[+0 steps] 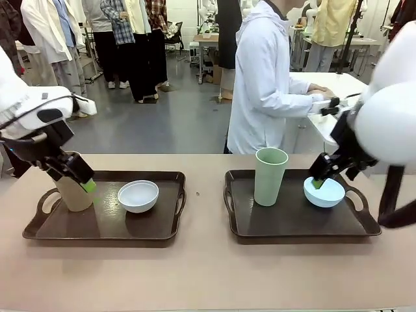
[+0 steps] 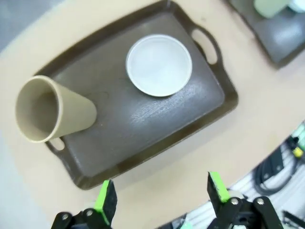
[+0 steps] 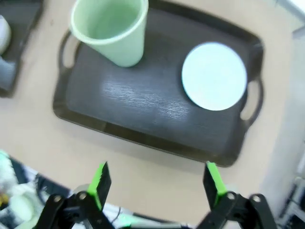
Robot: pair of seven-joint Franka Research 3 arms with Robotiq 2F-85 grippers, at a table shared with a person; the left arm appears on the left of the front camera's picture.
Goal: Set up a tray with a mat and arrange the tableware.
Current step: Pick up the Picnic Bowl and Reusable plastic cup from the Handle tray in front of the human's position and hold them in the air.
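Observation:
Two dark trays lie side by side. The left tray (image 1: pixel 104 224) carries the tan cup (image 1: pixel 73 194) and the white bowl (image 1: pixel 138 195). On the right tray (image 1: pixel 292 221) stand the pale green cup (image 1: pixel 270 176) and the light blue bowl (image 1: pixel 324 193). Each tray floor is dark and grained, and I cannot tell a mat apart from it. My left gripper (image 1: pixel 83 181) hovers open by the tan cup (image 2: pixel 47 112), holding nothing (image 2: pixel 161 193). Beside the blue bowl (image 3: pixel 214 76) my right gripper (image 1: pixel 317 179) hangs open and empty (image 3: pixel 156 181).
A person in a white coat (image 1: pixel 263 84) stands at the far side, hands on a white side table (image 1: pixel 325 88) to the right. Bare tabletop (image 1: pixel 205 273) runs between the trays and along the near edge.

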